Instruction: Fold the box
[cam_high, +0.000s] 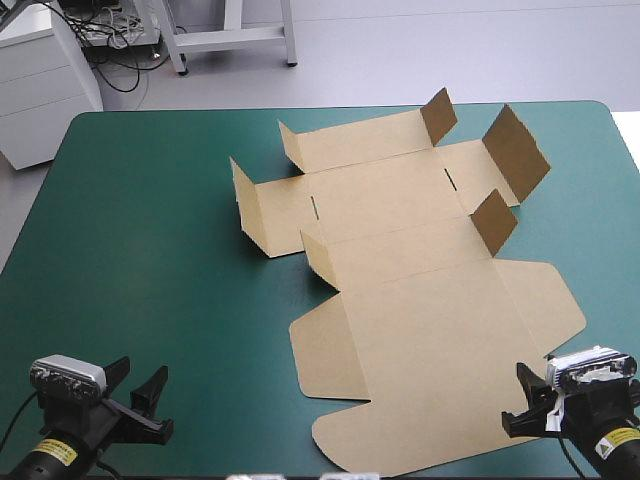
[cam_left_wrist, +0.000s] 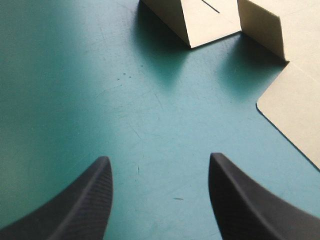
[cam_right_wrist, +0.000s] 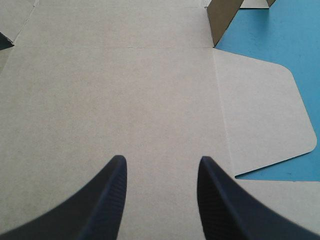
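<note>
Evidently the box (cam_high: 420, 300) lay mostly flat; left gripper (cam_left_wrist: 160, 159) and right gripper (cam_right_wrist: 160, 162) gaped empty at the tabletop's (cam_high: 150, 250) near edge; creases should have guided lifting.

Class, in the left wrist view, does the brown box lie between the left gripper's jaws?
No: the left gripper has only bare teal-green cover between its open jaws, and the box lies ahead of it.

Nothing I can actually read from here. I see a yellow sticker (cam_high: 57, 452) by my left wrist and another by the right, but the print's too tiny.
</note>
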